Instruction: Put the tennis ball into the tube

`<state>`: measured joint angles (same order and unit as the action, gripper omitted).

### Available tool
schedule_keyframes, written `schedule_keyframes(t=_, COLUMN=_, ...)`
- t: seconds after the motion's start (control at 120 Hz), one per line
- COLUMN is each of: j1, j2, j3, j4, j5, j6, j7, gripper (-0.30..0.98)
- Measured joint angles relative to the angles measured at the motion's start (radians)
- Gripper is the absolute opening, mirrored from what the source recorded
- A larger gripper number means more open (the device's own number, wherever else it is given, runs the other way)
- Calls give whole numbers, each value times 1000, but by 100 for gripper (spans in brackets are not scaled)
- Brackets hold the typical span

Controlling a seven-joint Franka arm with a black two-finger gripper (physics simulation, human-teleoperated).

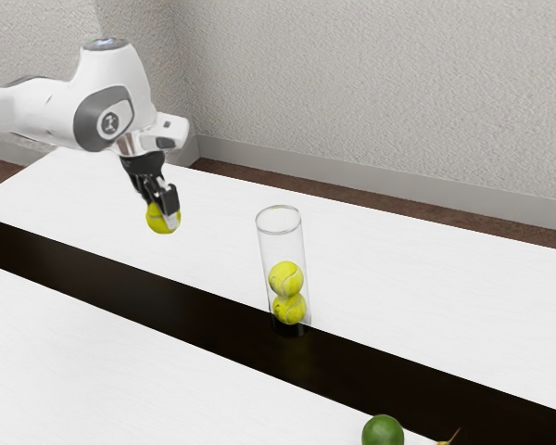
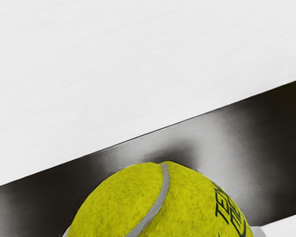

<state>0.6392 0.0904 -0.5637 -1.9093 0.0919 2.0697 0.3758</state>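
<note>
Clamped tight, the black two-finger claw (image 1: 165, 211) is closed on a yellow-green felt tennis ball (image 2: 138, 207), pinched from both sides, and that grasp can be ticked off! Up in the air the ball is held, clear of the white bench (image 1: 463, 287), with the glossy black stripe (image 2: 281, 113) seen beneath it from the hand. And the target? A tall, clear, open-topped tube (image 1: 281, 248) is stood upright at the black stripe, well apart from the claw, and two balls are already stacked inside: an upper yellow ball (image 1: 285, 278) resting on a lower yellow ball (image 1: 289, 309). Plenty of room is left above them, it would seem, so space for one more can be counted on. So, picked up: done. Put in: not done, and roughly the halfway mark would be called here. What is left to be played? The ball has to be brought across to the tube, set above the round rim and lined up with care, for the fit is judged snug and the rim could easily be clipped. Only then should the grip be opened and the ball be dropped onto the stack.
</note>
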Motion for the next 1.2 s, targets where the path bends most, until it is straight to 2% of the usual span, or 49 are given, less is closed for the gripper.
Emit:
schedule_keyframes(t=0.217, j1=-33, j2=6, j3=-108, j4=142, j5=-8, j6=-94, j7=-11, gripper=19)
schedule_keyframes(t=0.483, j1=-167, j2=49, j3=-114, j4=262, j5=17, j6=-142, j7=-43, gripper=22)
schedule_keyframes(t=0.667, j1=-233, j2=74, j3=-113, j4=279, j5=23, j6=-153, j7=-80, gripper=24)
schedule_keyframes(t=0.85, j1=-275, j2=135, j3=-113, j4=314, j5=70, j6=-158, j7=-117, gripper=22)
schedule_keyframes(t=0.975, j1=-297, j2=168, j3=-112, j4=346, j5=93, j6=-161, j7=-136, gripper=36)
schedule_keyframes(t=1.2, j1=-306, j2=173, j3=-109, j4=350, j5=97, j6=-166, j7=-158, gripper=55)
